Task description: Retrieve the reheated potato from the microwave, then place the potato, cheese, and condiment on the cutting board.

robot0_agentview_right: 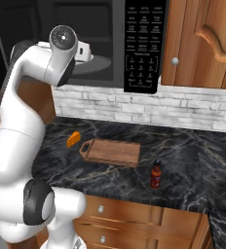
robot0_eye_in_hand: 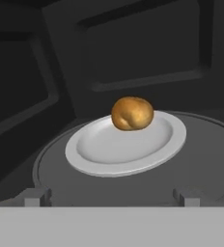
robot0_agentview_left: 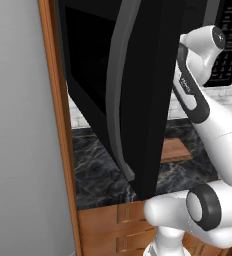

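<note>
Jaws are standing wide apart on the gripper [robot0_eye_in_hand: 112, 197], and nothing is sitting between them; the two small grey fingertips [robot0_eye_in_hand: 35, 197] are poking up at the bottom of the hand view, far apart, touching nothing. Straight ahead at twelve o'clock, the potato [robot0_eye_in_hand: 132, 114] is resting on a white plate [robot0_eye_in_hand: 99, 154], toward the plate's far edge at about one o'clock from its middle. That plate is lying on the round grey turntable [robot0_eye_in_hand: 205, 159] inside the dark cavity of the microwave [robot0_agentview_right: 134, 44].

Over in the right base view, the arm is reaching into that open cavity, and the wrist is hiding the hand itself, so the potato is not readable from there. What this view is giving instead is the black marble counter [robot0_agentview_right: 207, 160]: the cutting board [robot0_agentview_right: 112, 151] is lying flat with its handle end at nine o'clock, the cheese [robot0_agentview_right: 73, 139] is sitting just beside that handle, apart from it, and the condiment [robot0_agentview_right: 156, 174] is standing upright off the board's corner at about four o'clock.

From the left base view, the swung-open door [robot0_agentview_left: 143, 100] is blocking most of the scene, with its long grey handle [robot0_agentview_left: 115, 95] running down the front.
</note>
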